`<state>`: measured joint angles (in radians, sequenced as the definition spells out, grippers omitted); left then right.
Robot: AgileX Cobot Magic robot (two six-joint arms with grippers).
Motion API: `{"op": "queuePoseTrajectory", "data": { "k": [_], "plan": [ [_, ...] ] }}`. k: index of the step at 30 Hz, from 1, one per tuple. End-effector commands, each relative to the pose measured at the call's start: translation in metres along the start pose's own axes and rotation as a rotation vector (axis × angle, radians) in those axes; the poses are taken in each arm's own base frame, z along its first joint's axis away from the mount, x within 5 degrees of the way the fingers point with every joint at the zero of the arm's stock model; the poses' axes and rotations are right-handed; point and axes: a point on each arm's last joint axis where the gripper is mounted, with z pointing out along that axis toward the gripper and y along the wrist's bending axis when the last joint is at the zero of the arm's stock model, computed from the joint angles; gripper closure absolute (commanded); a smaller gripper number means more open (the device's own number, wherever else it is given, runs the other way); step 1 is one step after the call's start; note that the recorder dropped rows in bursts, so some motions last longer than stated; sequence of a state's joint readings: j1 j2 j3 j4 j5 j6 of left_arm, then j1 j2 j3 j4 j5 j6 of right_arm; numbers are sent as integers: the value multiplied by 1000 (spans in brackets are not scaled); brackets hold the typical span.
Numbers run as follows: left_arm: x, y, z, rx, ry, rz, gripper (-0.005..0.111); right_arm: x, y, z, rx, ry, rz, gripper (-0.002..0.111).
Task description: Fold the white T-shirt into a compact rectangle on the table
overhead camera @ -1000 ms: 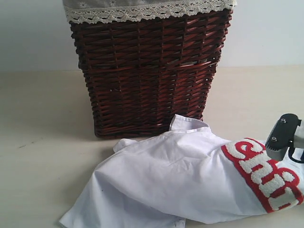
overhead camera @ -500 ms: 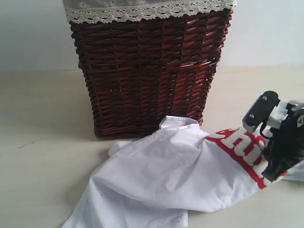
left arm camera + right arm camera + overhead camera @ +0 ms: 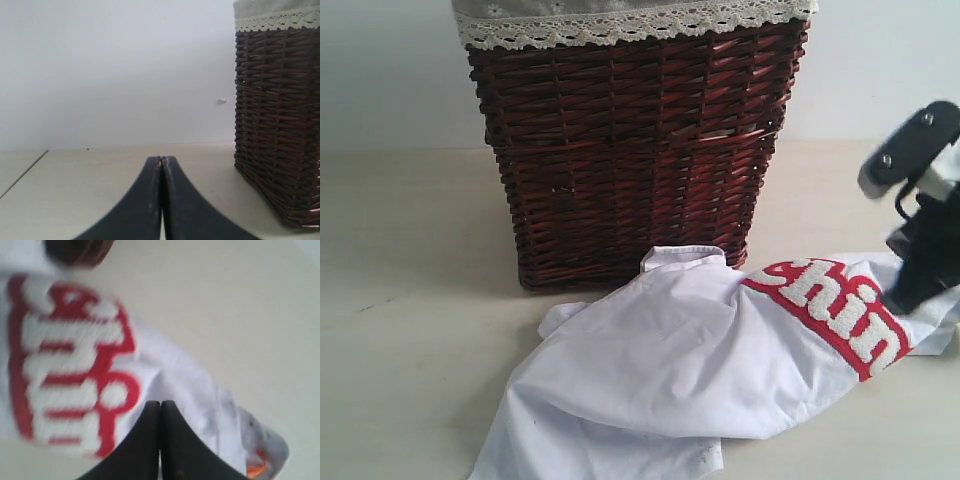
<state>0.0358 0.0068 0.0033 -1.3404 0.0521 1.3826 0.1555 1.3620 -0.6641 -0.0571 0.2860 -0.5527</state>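
You see the right end effector (image 3: 908, 295), closed above the white T-shirt (image 3: 680, 360), standing higher than a second ago. The red band (image 3: 830, 310) has been drawn up and leftward, showing more of its letters. The collar (image 3: 682, 258) has slid left along the basket (image 3: 630, 150).
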Motion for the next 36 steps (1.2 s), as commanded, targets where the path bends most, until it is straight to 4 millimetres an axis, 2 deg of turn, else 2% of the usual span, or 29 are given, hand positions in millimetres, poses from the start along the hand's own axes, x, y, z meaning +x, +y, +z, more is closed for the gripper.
{"op": "queuePoseTrajectory", "data": {
  "k": [1,2,5,9,14,20,23,26,27,31,32,34,36],
  "plan": [
    [-2,0,-1,-1,-10,-10,107,47,30,-18,-352,303,-587,108],
    [-2,0,-1,-1,-10,-10,107,54,34,-18,-407,328,-654,108],
    [-2,0,-1,-1,-10,-10,107,66,41,-10,-373,342,-567,108],
    [-2,0,-1,-1,-10,-10,107,65,27,7,-191,293,-360,108],
    [-2,0,-1,-1,-10,-10,107,80,12,22,-183,321,-380,108],
    [-2,0,-1,-1,-10,-10,107,83,-2,33,-95,261,-357,107],
    [-2,0,-1,-1,-10,-10,107,85,-1,38,-113,269,-363,92],
    [-2,0,-1,-1,-10,-10,107,90,3,48,-152,292,-355,65],
    [-2,0,-1,-1,-10,-10,107,92,4,50,-161,297,-362,65],
    [-2,0,-1,-1,-10,-10,107,88,1,61,-106,232,-371,68],
    [-2,0,-1,-1,-10,-10,107,89,2,66,-107,228,-371,72],
    [-2,0,-1,-1,-10,-10,107,95,7,74,-152,261,-368,85],
    [-2,0,-1,-1,-10,-10,107,100,10,77,-186,288,-365,104]
  ]
}}
